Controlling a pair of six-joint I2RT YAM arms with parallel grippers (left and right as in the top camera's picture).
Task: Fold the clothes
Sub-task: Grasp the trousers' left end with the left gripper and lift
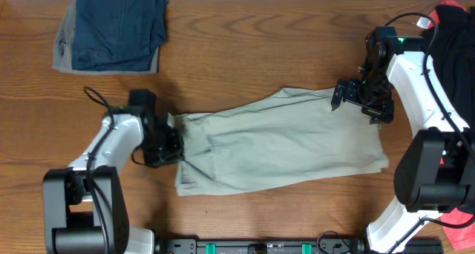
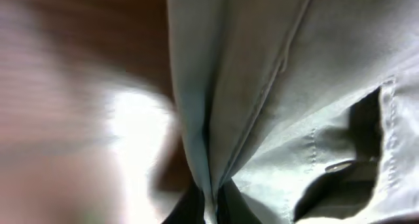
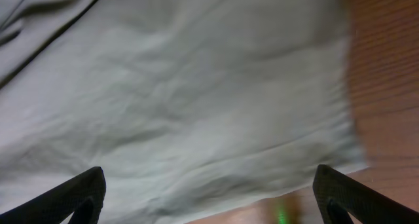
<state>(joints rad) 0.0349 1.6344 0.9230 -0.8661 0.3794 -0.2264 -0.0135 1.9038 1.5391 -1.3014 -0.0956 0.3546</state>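
The khaki-beige shorts (image 1: 282, 144) lie spread flat across the middle of the wooden table, waistband end at the left. My left gripper (image 1: 169, 144) is shut on the shorts' left edge; in the left wrist view a pinched fold of the shorts (image 2: 216, 106) runs down between my fingertips (image 2: 211, 207), with a pocket opening and a button at the right. My right gripper (image 1: 361, 99) is open and empty, just above the shorts' upper right corner. In the right wrist view its fingers (image 3: 209, 194) are wide apart over the shorts (image 3: 183, 99) near the hem.
Dark navy and grey folded garments (image 1: 111, 27) lie at the back left. Black and coral-red garments (image 1: 454, 31) sit at the right edge behind the right arm. Bare wood (image 1: 260, 38) surrounds the shorts.
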